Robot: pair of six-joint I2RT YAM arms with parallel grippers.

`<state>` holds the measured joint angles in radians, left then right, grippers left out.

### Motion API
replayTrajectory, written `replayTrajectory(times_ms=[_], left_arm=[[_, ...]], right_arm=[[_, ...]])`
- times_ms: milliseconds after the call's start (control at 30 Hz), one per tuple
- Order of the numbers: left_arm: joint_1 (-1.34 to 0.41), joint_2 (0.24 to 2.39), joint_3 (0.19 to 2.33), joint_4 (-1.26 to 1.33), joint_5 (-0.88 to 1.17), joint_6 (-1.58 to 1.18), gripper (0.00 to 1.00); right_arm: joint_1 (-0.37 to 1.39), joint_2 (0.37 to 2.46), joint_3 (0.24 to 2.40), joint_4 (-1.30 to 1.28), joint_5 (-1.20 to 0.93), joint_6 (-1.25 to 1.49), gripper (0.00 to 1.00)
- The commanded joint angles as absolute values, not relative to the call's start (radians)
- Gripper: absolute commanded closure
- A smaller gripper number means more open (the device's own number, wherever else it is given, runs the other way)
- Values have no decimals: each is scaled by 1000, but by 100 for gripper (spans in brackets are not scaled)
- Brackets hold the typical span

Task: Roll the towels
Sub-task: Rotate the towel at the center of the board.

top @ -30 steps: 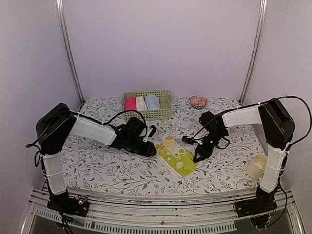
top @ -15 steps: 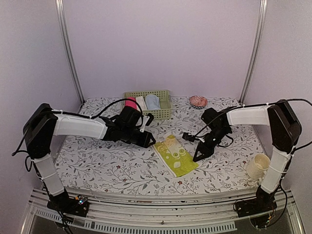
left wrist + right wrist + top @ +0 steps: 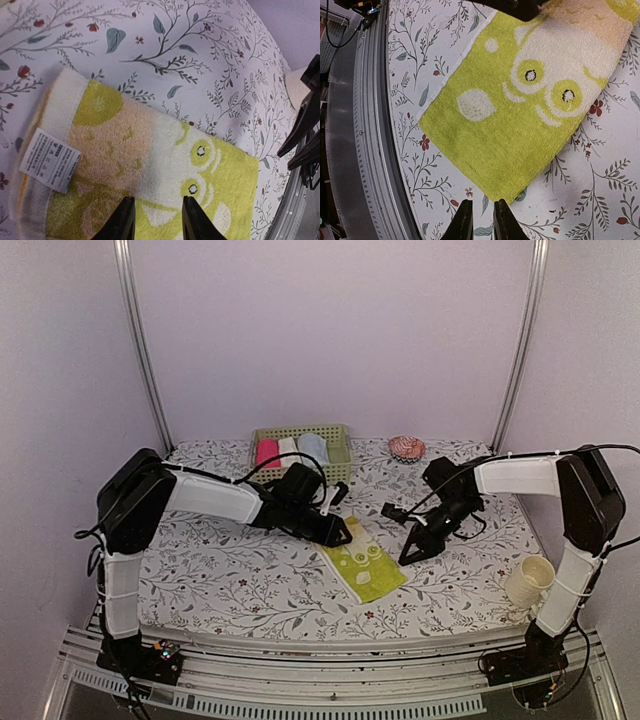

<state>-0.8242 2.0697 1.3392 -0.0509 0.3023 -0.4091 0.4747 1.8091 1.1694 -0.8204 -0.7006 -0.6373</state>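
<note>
Towel of yellow-green terry is laid flat and unrolled at mid-tbl on the flowered cloth, run diagonally from far-left to near-right. A white label is seen lying on its far-left end. L gripper is held over that half. Its jaws are part open, w/ towel pile seen btwn them and nothing clamped. R gripper is held just beside the near-right corner, over bare cloth. Its jaws are set only a narrow slit apart and nothing is gripped. Light blue towel is seen rolled in the green basket at the far edge, next to a cream-white roll and a pink roll. A cream cup is stood near the R edge.
</note>
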Motion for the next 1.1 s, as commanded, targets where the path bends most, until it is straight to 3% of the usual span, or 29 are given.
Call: replayTrajectory(times_ms=[0,500,567,667,833,967,1067], left_arm=[[-833,2152,1359,-71,347,-413,66],[-792,2347,1623,-107,372,-208,63],[-793,2299,1606,-92,381,-209,61],[-794,2163,1497,-1,412,-194,61],[-807,1940,1350,39,403,-156,57],[-847,1779,1220,62,254,-93,51],[-884,1676,1101,112,50,-58,37]], right_arm=[[458,1771,1150,-802,-740,-659,82],[457,1791,1147,-807,-756,-670,82],[457,1766,1137,-801,-758,-677,82],[457,1695,1106,-770,-759,-693,67],[457,1546,1057,-717,-785,-737,60],[469,1415,990,-632,-712,-795,56],[518,1376,937,-578,-576,-861,57]])
